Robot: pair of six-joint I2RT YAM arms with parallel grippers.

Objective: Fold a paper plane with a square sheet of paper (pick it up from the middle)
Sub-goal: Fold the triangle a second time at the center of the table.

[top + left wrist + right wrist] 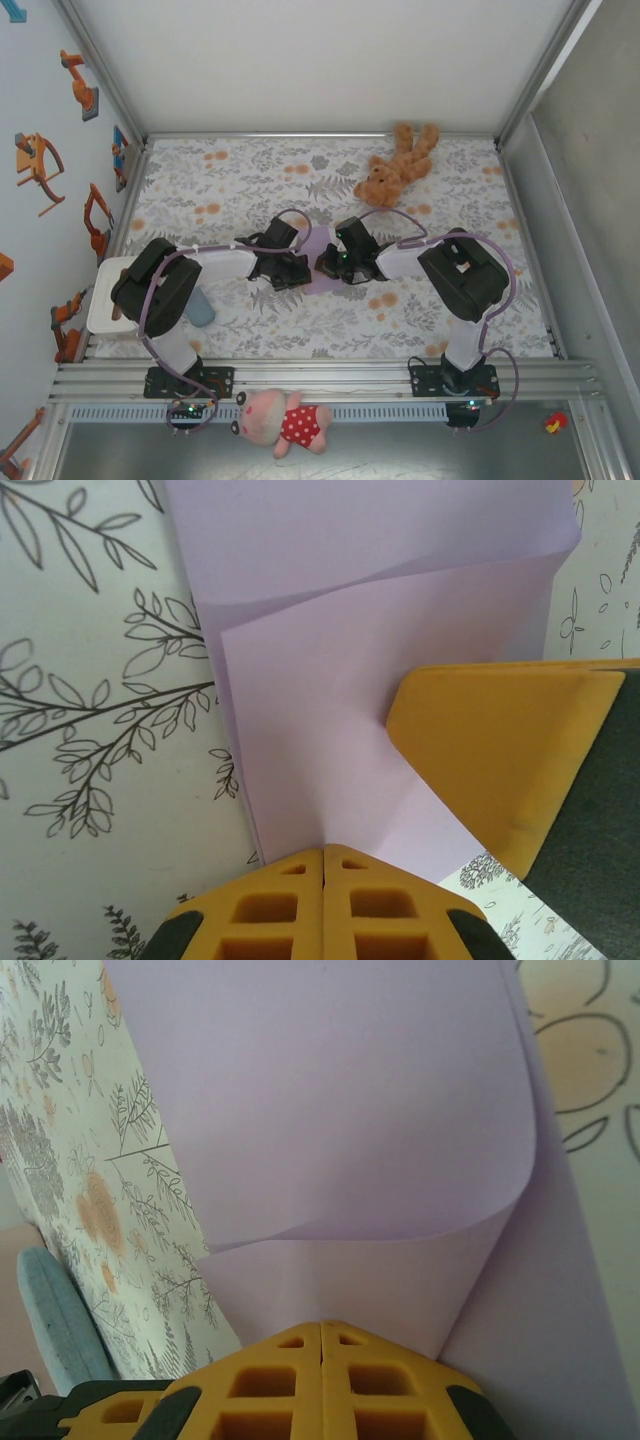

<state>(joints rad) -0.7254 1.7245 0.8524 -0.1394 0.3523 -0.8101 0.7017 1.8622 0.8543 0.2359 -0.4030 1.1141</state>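
Being flanked at centre of bench (250, 170) by left hand (322, 858) and right hand (320, 1328): square sheet of paper (330, 680), partly folded, one flap curled up. Fingers of each hand being pressed together, tips touching paper.

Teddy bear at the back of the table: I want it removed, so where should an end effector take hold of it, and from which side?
Probably the torso of the teddy bear, from above. It lies flat and diagonal, head on the near side, legs pointing away; the torso looks narrower than the head, so the jaws can straddle it crosswise.
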